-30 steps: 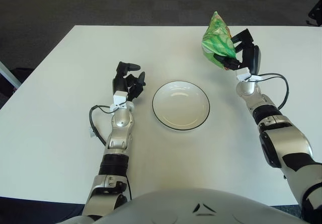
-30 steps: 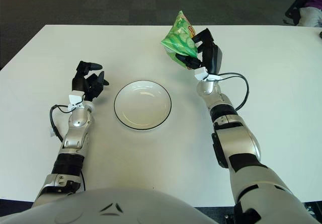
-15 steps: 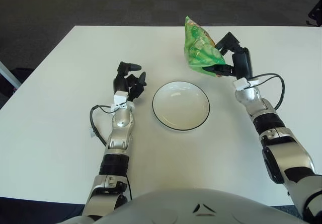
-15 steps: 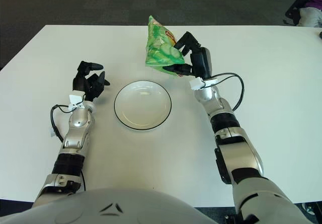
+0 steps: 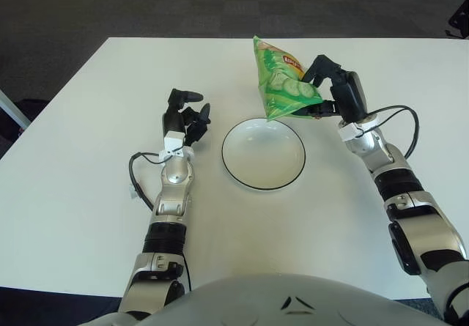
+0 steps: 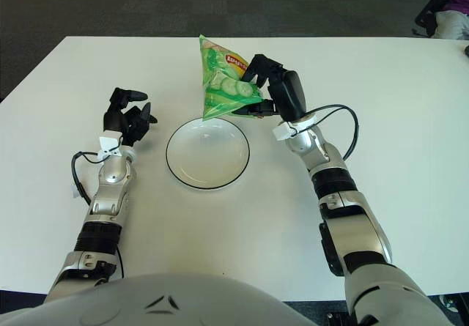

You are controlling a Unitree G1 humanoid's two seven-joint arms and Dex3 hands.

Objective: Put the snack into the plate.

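Left eye view: the snack bag (image 5: pixel 282 79), clamped in the right hand (image 5: pixel 331 91), has been carried from the counter's far right toward the plate (image 5: pixel 264 153), now over its far rim; release remains. The left hand (image 5: pixel 185 117) is shown beside the plate's left, fingers loosely curled, empty.

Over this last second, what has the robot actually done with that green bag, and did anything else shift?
The right hand, gripping the green snack bag throughout, carried it leftward from off to the plate's right until its lower edge shows just over the far rim of the plate. Nothing was let go. The plate kept its place on the table, and the left hand stayed to the plate's left.
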